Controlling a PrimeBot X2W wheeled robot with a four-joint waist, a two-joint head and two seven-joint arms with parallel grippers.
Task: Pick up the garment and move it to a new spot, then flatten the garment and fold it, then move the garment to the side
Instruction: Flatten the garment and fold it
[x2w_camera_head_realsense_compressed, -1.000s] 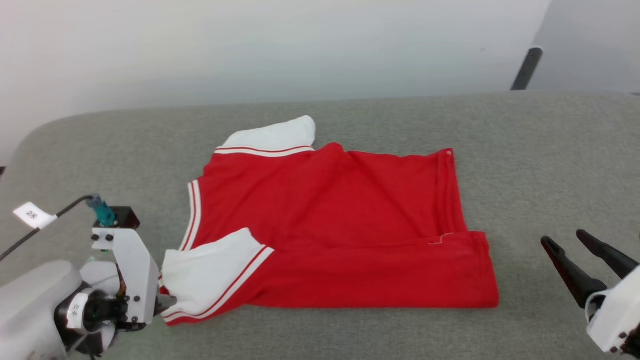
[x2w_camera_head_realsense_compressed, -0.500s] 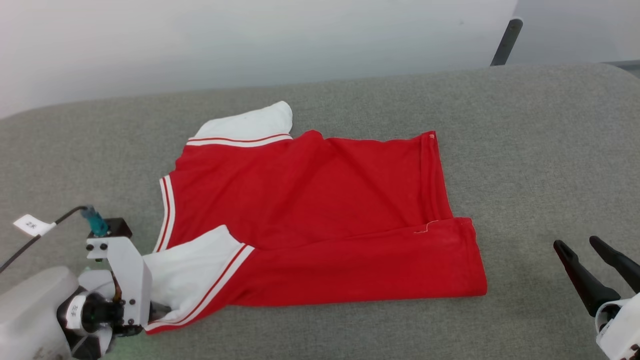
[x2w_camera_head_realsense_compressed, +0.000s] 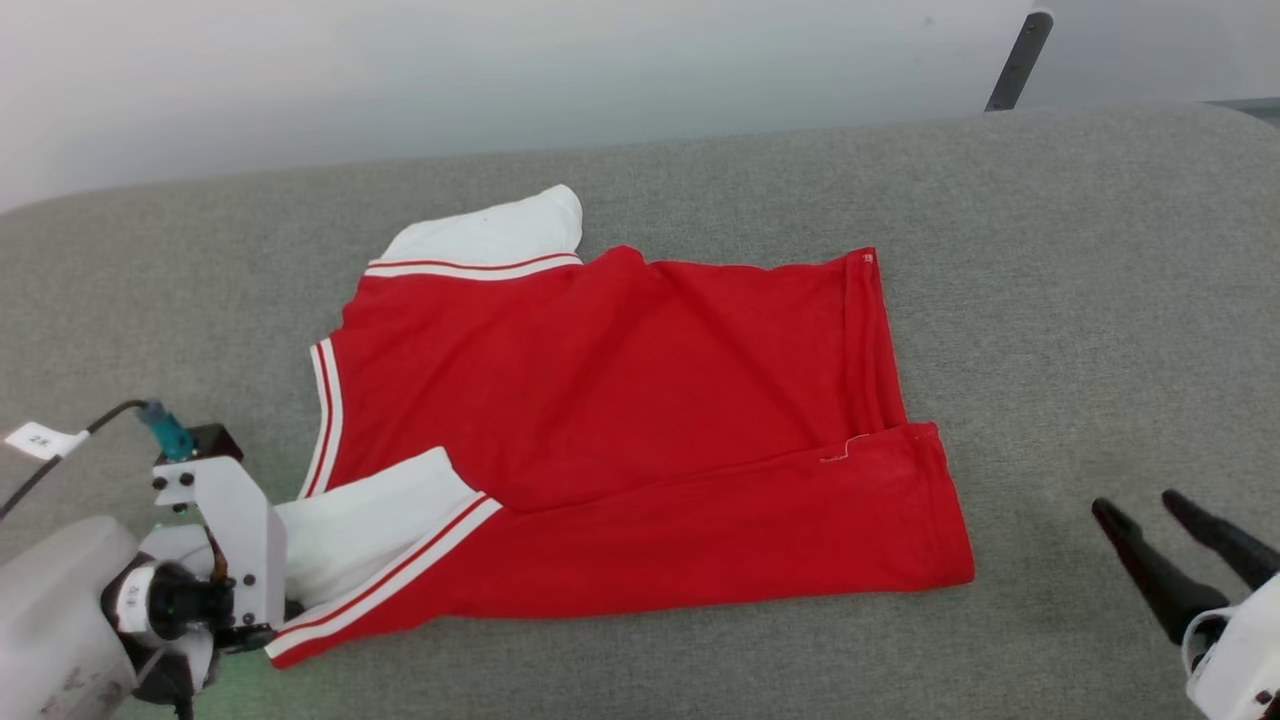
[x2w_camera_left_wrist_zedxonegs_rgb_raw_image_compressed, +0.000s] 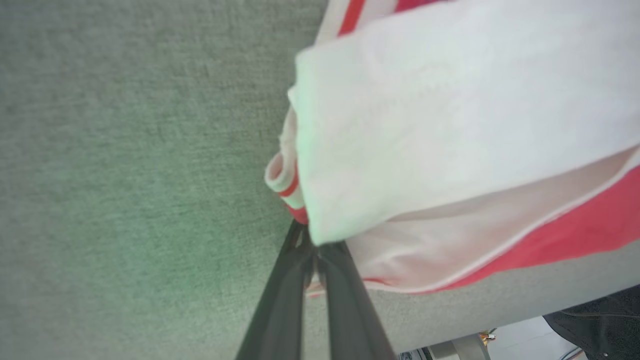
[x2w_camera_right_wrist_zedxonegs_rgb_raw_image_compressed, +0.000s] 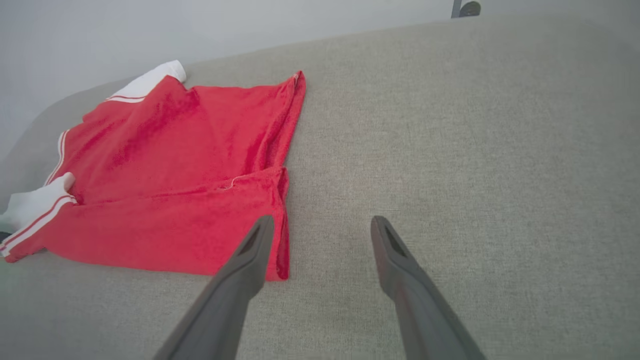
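Note:
The garment (x2w_camera_head_realsense_compressed: 640, 420) lies folded on the grey table, red with white panels and striped trim at its left end. My left gripper (x2w_camera_head_realsense_compressed: 285, 610) is at its near left corner, mostly hidden behind the wrist bracket. In the left wrist view the left gripper (x2w_camera_left_wrist_zedxonegs_rgb_raw_image_compressed: 312, 245) is shut on the white corner of the garment (x2w_camera_left_wrist_zedxonegs_rgb_raw_image_compressed: 450, 125), which is slightly raised. My right gripper (x2w_camera_head_realsense_compressed: 1137, 503) stands open at the lower right, holding nothing. Seen from its wrist, the right gripper (x2w_camera_right_wrist_zedxonegs_rgb_raw_image_compressed: 322, 220) hovers just right of the garment's (x2w_camera_right_wrist_zedxonegs_rgb_raw_image_compressed: 175, 175) near hem.
The grey padded table (x2w_camera_head_realsense_compressed: 1050, 250) runs wide to the right of the garment. A dark pole (x2w_camera_head_realsense_compressed: 1015, 60) rises behind the far right edge against a pale wall. The table's near edge (x2w_camera_left_wrist_zedxonegs_rgb_raw_image_compressed: 500, 320) lies close below the held corner.
The head camera has shifted. My left gripper has closed on the garment's near left white corner. The right gripper stays open.

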